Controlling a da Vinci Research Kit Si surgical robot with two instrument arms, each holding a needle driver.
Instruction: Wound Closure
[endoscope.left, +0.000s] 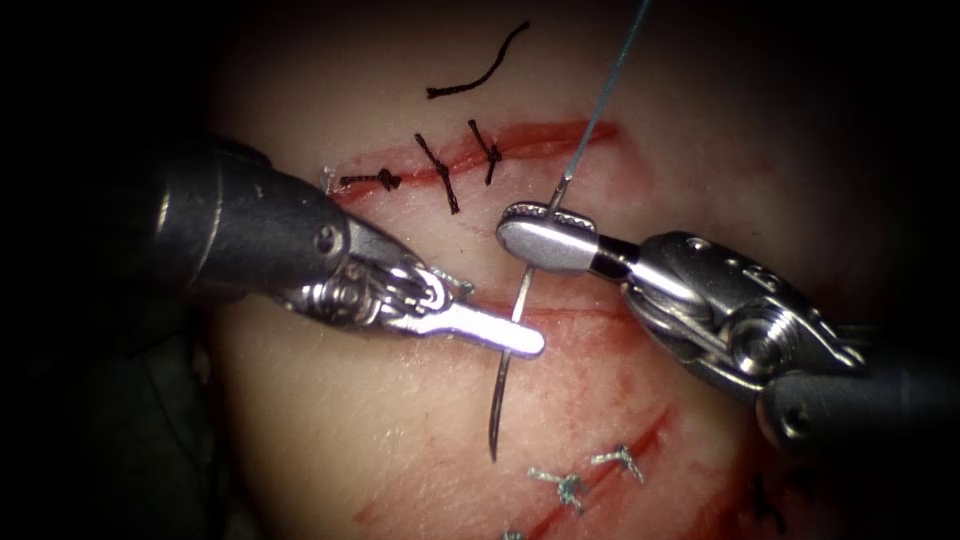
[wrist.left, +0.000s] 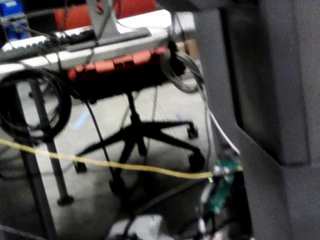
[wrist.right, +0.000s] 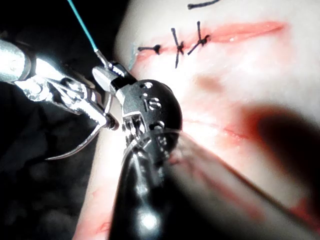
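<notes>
Right now both tools grip the slim curved steel needle (endoscope.left: 510, 345), clear of the pale pork tissue (endoscope.left: 330, 420) — left tool (endoscope.left: 515, 338) clamped mid-curve, right tool (endoscope.left: 535, 238) clamped near its blue-threaded tail — tip pointing down

The curved needle (endoscope.left: 512, 345) hangs clear above the tissue (endoscope.left: 330, 440), point downward, apparently free of it; blue thread (endoscope.left: 605, 90) trails from its upper end.
</notes>
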